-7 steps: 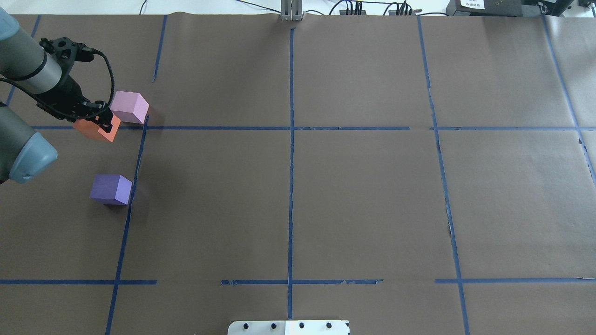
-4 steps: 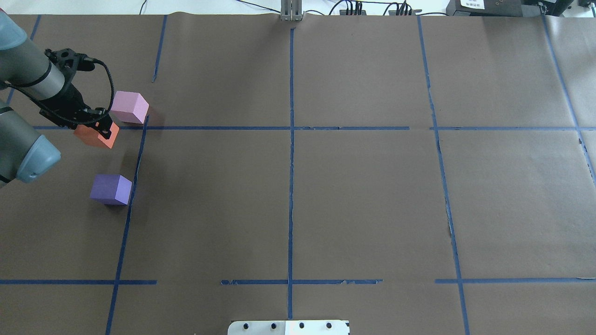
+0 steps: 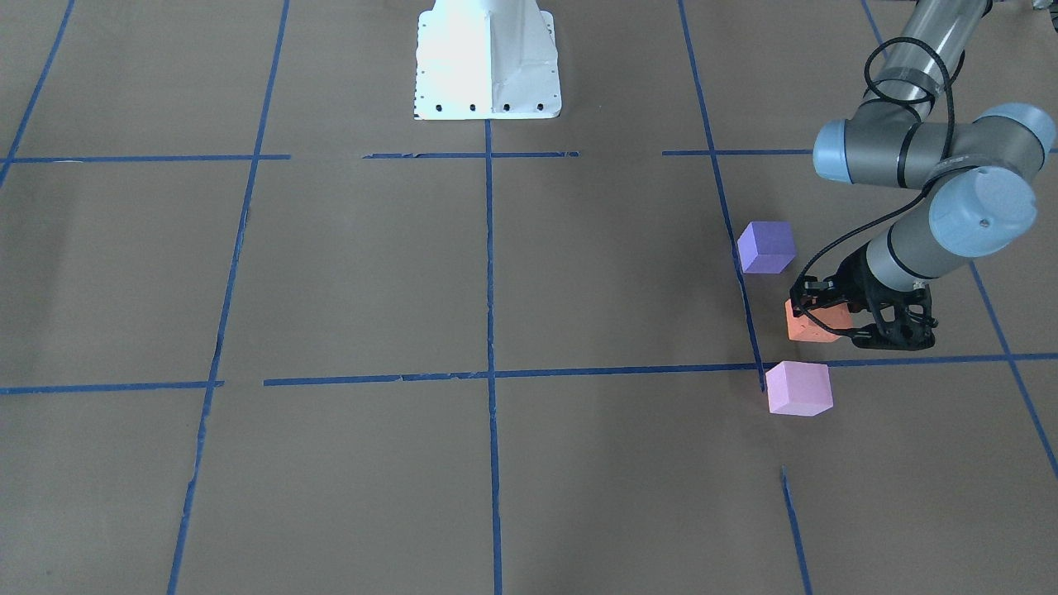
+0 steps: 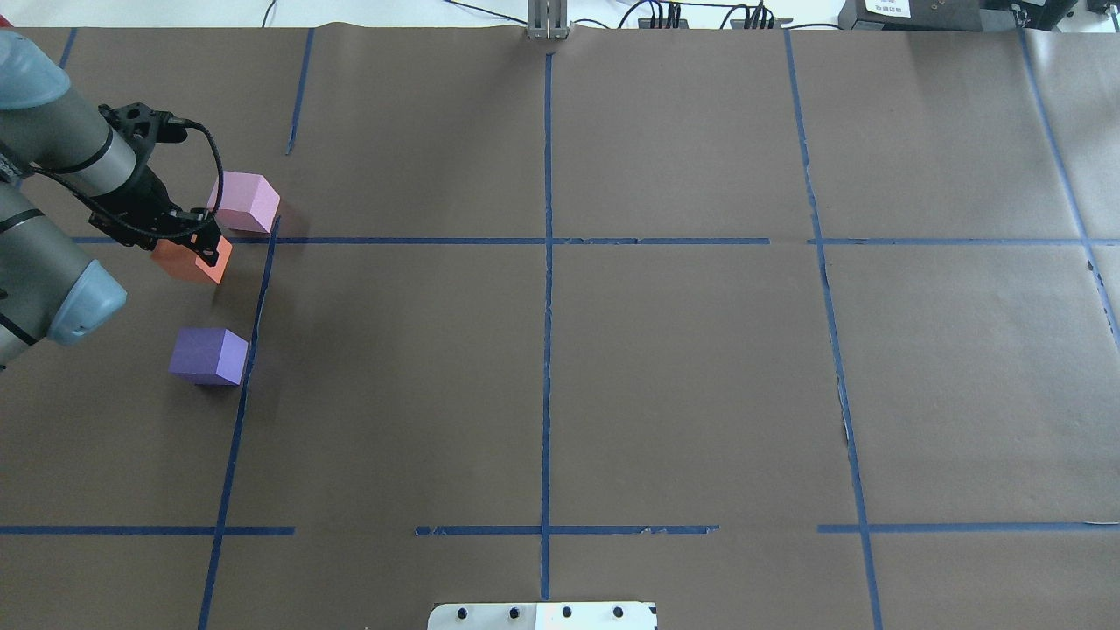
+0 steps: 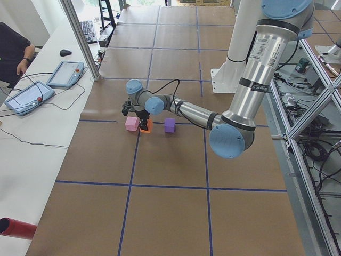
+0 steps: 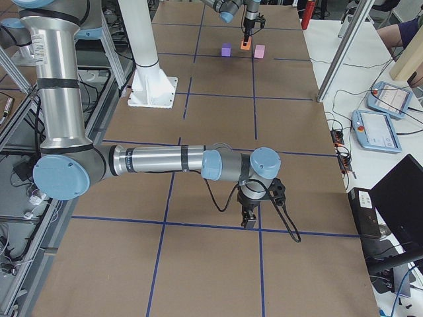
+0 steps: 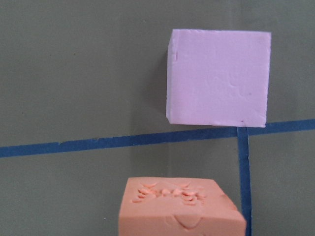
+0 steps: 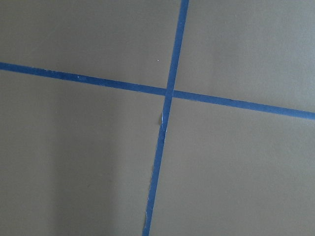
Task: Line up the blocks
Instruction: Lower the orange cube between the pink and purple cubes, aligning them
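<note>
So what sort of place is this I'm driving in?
Most likely a robotics lab test cell. The table is covered in brown paper gridded with blue tape, teach pendants lie on the side bench, and aluminium framing stands beside it.

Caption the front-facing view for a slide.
Left gripper holds the orange block between the blue-violet block and the pink block.

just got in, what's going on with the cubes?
The left gripper has its jaws shut on the orange block, holding it between the pink block and the purple block, roughly in line with them. Whether it is set down yet is unclear. The right gripper hangs far from the blocks.
</note>
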Controlling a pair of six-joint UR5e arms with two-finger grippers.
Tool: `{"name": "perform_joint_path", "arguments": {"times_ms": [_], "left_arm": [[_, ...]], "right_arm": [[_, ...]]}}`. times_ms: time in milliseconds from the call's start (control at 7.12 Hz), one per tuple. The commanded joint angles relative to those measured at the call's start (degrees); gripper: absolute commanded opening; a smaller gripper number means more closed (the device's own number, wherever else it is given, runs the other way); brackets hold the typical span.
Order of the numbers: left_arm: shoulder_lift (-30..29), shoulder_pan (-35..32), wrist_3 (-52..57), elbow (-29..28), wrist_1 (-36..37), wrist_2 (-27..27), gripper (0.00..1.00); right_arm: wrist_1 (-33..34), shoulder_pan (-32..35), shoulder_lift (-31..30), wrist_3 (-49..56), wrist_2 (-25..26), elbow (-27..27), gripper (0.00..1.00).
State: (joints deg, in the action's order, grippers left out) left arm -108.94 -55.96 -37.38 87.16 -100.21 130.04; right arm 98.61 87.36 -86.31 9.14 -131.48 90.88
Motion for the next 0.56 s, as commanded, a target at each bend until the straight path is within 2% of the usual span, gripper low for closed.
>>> {"name": "perform_joint_path", "arguments": {"times_ms": [0,421], "left_arm": [[-0.8,1.7,-2.5,-0.7,-0.9,0.0,0.37],[-0.8,2.7,-3.4,-1.5,-1.8,0.3,0.38]], "right_arm": [[0.0,0.0,0.0,0.0,0.0,0.0,1.0],[0.0,0.1,0.0,0.0,0.0,0.0,1.0]]}}
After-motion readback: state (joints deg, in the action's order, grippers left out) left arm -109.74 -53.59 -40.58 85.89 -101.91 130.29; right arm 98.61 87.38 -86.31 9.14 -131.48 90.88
